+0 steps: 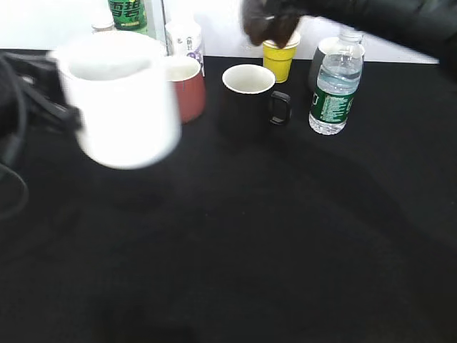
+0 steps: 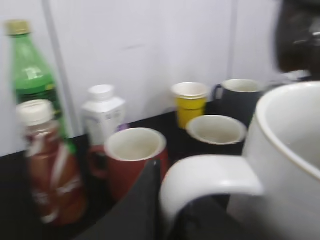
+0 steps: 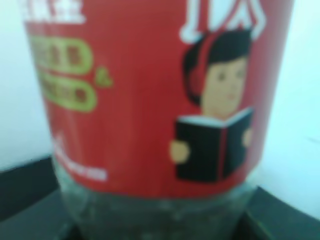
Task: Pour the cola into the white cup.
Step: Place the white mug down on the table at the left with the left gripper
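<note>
Our left gripper (image 2: 165,220) is clamped on the loop handle of the white cup (image 1: 121,100), holding it clear of the table at the left. Our right jaws are closed on the cola bottle. The cola (image 3: 155,100) fills that wrist view upright, so it lies nearer our right arm, which reaches along the back row, well apart from the cup.

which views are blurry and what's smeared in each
Exterior view: the white cup at left is motion-smeared, while the water bottle stays fairly sharp. Left wrist view: the whole picture is soft, the brown-red bottle most. Right wrist view: the cola bottle fills the frame, out of focus.
</note>
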Robot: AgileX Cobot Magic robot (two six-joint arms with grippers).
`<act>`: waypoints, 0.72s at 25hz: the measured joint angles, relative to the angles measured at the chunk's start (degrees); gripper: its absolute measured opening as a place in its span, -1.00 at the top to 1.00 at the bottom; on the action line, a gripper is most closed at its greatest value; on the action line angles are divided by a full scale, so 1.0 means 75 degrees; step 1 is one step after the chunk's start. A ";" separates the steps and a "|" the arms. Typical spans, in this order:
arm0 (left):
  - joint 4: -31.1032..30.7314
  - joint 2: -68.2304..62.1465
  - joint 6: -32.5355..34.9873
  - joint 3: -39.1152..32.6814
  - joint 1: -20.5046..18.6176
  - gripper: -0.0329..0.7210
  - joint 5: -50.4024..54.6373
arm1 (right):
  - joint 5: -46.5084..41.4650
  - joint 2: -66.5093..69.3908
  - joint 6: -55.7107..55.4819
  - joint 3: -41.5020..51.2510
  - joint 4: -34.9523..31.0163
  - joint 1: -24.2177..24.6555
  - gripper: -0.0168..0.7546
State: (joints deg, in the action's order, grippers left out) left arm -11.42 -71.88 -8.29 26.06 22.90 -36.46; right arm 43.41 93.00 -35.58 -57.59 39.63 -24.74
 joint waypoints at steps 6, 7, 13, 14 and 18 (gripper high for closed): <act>0.0017 0.0000 0.0000 0.0000 -0.1792 0.82 0.0018 | -0.1481 -0.0975 -0.0135 0.0000 0.0349 0.0000 -0.04; 0.0017 -0.0003 0.0000 0.0000 -0.2171 0.82 0.0018 | -0.1568 -0.1009 -0.0331 0.0000 0.0365 0.0000 -0.04; 0.0073 -0.1748 0.0016 0.0124 -0.3638 0.82 -0.1641 | -0.1675 -0.1018 -0.0565 0.0000 0.0317 0.0000 -0.04; 0.0083 -0.2145 0.0025 0.0302 -0.3729 0.82 -0.1710 | -0.1676 -0.1018 -0.0565 0.0000 0.0232 0.0000 -0.04; 0.0177 -0.3811 0.0052 0.1770 -0.3828 0.82 -0.1980 | -0.1700 -0.0811 -0.0569 0.0002 -0.0032 0.0000 -0.04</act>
State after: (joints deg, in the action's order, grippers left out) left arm -10.09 -100.46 -7.90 39.33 -5.80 -51.31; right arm 30.66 86.91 -39.85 -57.58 39.39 -24.74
